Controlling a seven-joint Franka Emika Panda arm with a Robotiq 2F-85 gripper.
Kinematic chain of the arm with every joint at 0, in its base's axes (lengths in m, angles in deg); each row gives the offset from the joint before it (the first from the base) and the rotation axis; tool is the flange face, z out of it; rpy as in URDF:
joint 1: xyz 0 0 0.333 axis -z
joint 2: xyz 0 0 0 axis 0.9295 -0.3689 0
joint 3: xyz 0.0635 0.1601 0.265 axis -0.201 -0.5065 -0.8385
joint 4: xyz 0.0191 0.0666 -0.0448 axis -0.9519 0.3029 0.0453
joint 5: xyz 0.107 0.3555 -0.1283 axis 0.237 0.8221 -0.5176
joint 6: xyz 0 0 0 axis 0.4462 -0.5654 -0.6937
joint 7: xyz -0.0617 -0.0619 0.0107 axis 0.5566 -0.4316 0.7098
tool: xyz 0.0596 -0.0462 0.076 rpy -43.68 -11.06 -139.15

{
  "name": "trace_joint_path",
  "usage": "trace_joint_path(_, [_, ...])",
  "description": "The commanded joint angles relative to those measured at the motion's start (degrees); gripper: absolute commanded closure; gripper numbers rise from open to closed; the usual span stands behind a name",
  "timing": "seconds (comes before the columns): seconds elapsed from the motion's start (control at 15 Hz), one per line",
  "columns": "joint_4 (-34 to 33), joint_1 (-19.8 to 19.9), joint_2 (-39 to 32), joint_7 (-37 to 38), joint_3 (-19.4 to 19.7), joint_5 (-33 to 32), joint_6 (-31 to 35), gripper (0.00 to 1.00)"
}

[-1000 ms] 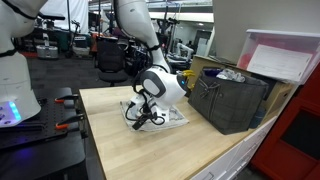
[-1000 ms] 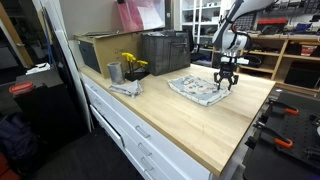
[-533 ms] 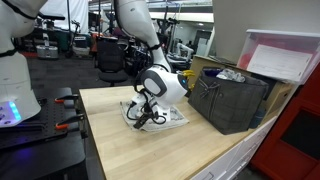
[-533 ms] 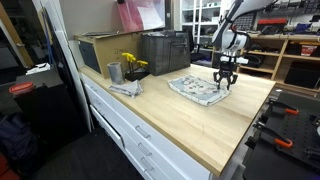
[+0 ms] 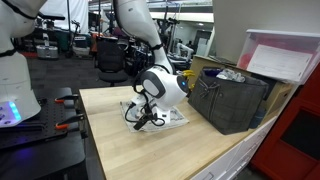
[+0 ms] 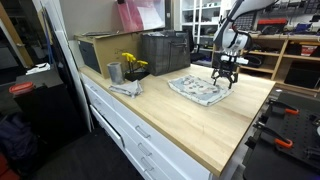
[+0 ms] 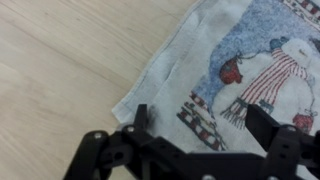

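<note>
A printed cloth with a snowman picture (image 7: 235,70) lies flat on the wooden table; it shows in both exterior views (image 5: 165,115) (image 6: 200,90). My gripper (image 7: 200,125) is open, its two black fingers spread just above the cloth's corner edge. In the exterior views the gripper (image 5: 143,117) (image 6: 224,84) hangs at a slant over the end of the cloth. Nothing is between the fingers.
A dark crate (image 5: 232,100) stands beside the cloth, also seen as a dark bin (image 6: 164,52). A metal cup, yellow-handled tools and a folded rag (image 6: 125,89) sit further along the table. Table edge with drawers (image 6: 140,130).
The gripper has shifted very slightly above the cloth and opened wider; otherwise nothing visibly changed.
</note>
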Motion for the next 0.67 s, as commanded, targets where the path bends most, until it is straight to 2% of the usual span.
trace_joint_path(0.0, [0.38, 2.80, -0.01, -3.85, -1.37, 5.92, -1.46, 0.00])
trace_joint_path(0.6, [0.29, 2.60, 3.04, -11.12, -0.64, 16.71, -3.31, 0.00])
